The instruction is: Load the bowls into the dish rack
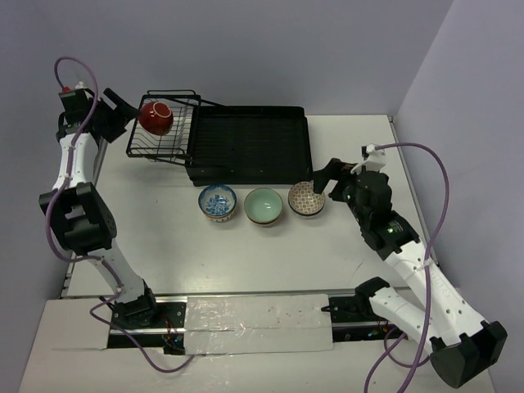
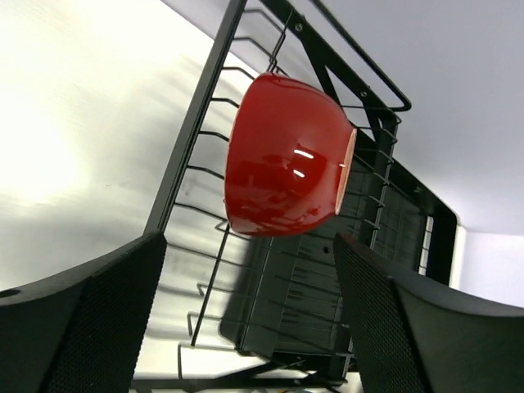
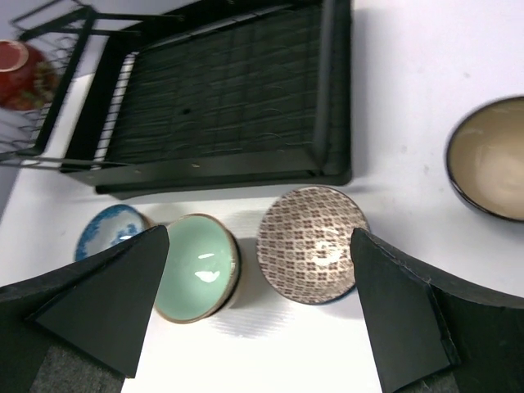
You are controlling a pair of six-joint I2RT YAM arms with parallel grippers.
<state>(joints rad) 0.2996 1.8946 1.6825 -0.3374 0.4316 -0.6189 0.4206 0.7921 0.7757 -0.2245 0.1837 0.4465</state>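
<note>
With the left gripper spread apart, a bump could roll the red bowl lying sideways in the wire basket.

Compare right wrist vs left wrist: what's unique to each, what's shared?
Right wrist only: blue bowl, green bowl, patterned bowl in a row before the dish rack, beige bowl at the frame edge. Left wrist only: left gripper, jaws open, apart from the red bowl. Both: that red bowl in the dish rack's wire basket.
</note>
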